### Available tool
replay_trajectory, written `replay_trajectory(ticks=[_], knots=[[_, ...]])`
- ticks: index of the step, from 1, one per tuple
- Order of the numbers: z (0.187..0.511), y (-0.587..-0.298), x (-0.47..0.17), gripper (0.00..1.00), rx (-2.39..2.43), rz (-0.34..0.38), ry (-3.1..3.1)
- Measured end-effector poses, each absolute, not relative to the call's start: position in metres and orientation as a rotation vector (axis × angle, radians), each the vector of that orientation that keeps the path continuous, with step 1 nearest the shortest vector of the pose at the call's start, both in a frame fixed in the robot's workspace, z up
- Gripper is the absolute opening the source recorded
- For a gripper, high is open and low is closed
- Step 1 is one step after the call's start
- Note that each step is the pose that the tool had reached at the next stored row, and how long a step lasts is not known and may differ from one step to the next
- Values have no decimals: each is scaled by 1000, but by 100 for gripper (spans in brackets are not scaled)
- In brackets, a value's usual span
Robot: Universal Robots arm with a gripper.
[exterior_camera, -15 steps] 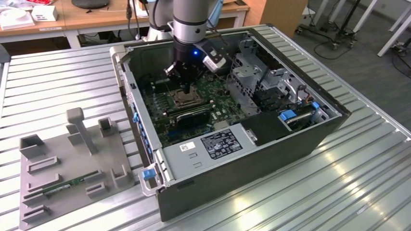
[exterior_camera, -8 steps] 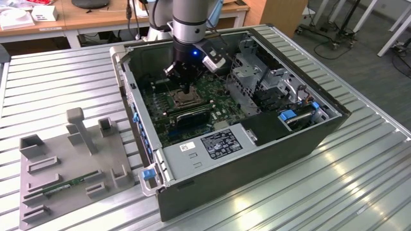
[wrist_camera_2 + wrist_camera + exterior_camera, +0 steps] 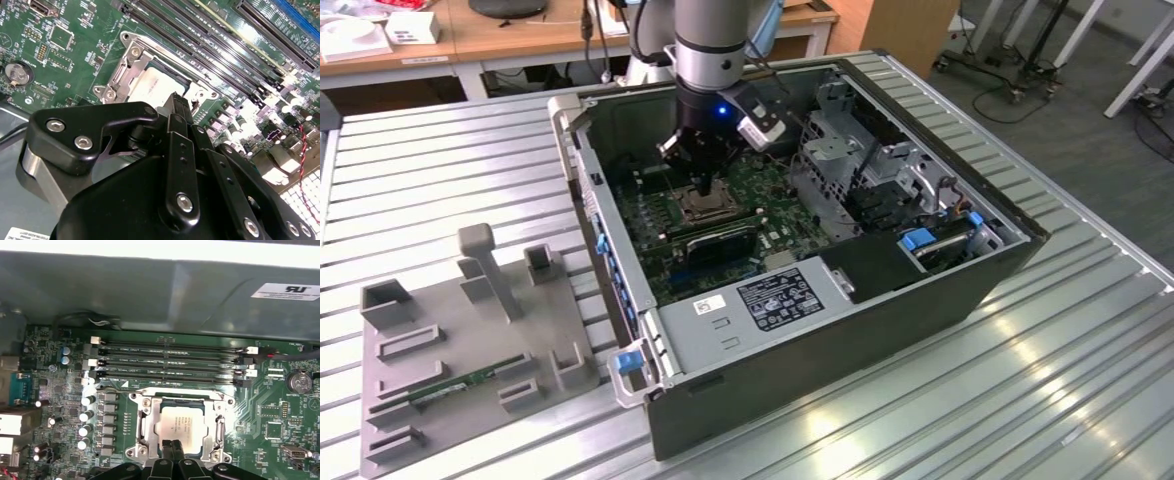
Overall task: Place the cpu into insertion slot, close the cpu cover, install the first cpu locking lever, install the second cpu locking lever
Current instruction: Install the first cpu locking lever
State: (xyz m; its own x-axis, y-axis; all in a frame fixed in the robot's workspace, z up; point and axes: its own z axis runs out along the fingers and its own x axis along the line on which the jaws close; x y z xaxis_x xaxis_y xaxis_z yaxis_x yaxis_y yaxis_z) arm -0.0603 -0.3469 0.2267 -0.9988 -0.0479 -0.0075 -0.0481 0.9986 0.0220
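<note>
Grey moulded plastic forms a fixture tray (image 3: 467,330) on the exterior view's left, standing on the ribbed metal table (image 3: 1014,400) with a long green memory stick (image 3: 460,385) lying in one of its grooves. To the right of it an open black computer case (image 3: 854,370) lies on its side with the green motherboard (image 3: 781,190) facing up. The silver-grey robot arm (image 3: 710,45) drops almost straight down into the case from the top of that picture, and its black gripper (image 3: 707,192) points down at the insertion slot (image 3: 707,208), the square socket with a silver rim in the middle of the board. The first wrist view looks along the fingers (image 3: 167,452). They are pressed together with nothing between them, and their tips sit at the near edge of the cpu (image 3: 181,426), a flat square chip with a pale metallic top. Whether they touch it I cannot tell. The cpu is seated in the socket, and the cpu cover (image 3: 148,430), a thin silver frame, lies flat around it with the chip showing through its window. Beyond the socket this view shows four long black memory slots (image 3: 170,362) and, further right, a round coin battery (image 3: 298,381). The second wrist view shows the gripper side-on, its narrow tip right at the chip's edge.
</note>
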Motion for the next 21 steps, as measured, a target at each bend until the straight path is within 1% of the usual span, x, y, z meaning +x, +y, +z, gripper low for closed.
replay_trajectory(ticks=[14, 21], knots=[[227, -347, -65, 11, -75, 35, 3134], [234, -347, -65, 11, -75, 35, 3134]])
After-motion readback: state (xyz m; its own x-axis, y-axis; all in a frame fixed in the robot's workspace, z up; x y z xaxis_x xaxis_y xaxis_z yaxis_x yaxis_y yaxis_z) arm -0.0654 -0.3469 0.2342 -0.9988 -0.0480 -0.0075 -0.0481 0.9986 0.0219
